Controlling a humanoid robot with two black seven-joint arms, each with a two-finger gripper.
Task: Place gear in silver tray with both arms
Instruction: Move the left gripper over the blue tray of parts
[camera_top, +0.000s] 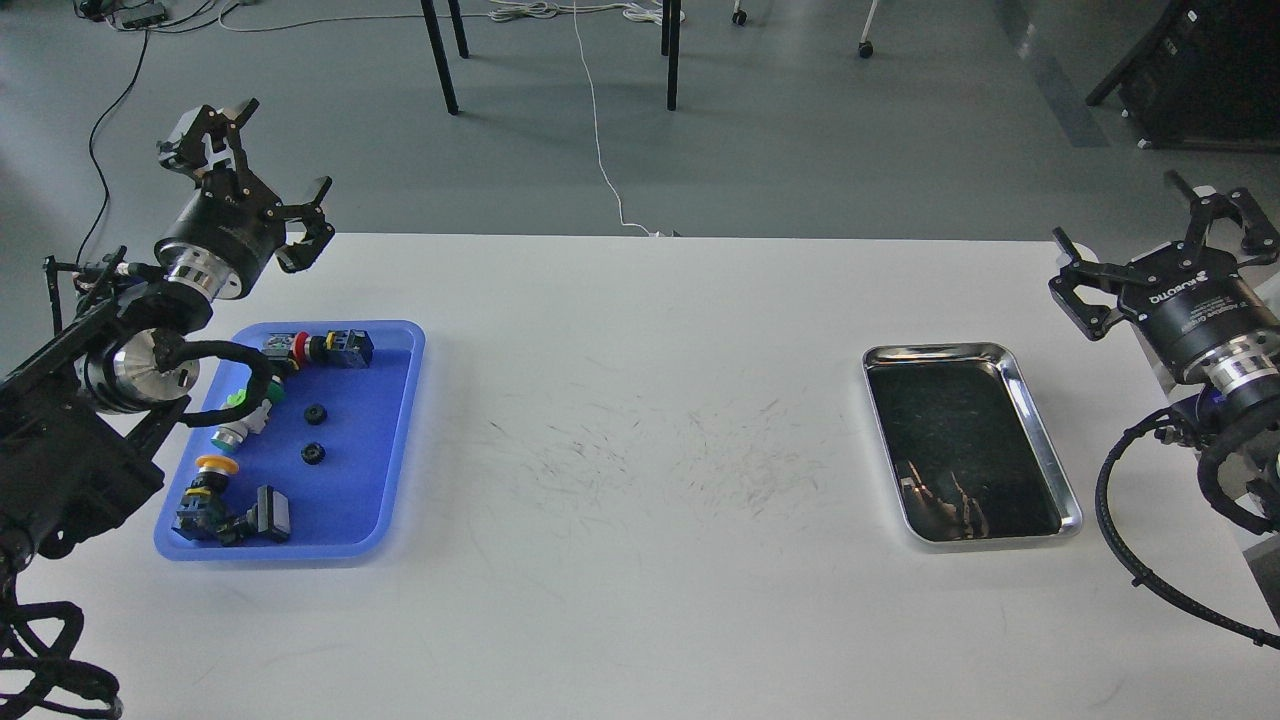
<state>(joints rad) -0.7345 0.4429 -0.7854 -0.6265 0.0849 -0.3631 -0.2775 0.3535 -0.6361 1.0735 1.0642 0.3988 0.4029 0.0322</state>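
1. Nearest the viewer, a white scuffed tabletop (640, 600) spreads across the view, bare through its middle.
2. At near left lies a blue plastic tray with rounded corners (395, 440). It holds several push-button switch parts, and two small black gears sit in its open middle: one black gear (313, 453) and, just beyond it, a second black gear (316, 413). They appear flat, hole facing up, so no long axis can be told.
3. At near right, well apart from the blue tray, lies the rectangular shiny silver metal tray with raised rim (1040, 420). Its dark bottom is empty. Its long axis runs away from the viewer, slightly slanted.
4. Farther left, the black left gripper (262, 170) hangs above the table's far left corner, fingers spread wide, holding nothing. It probably waits there to descend on a gear.
5. Farther right, the black right gripper (1160, 235) hangs beyond the silver tray, fingers likewise wide and empty, likely placed to receive a handover.
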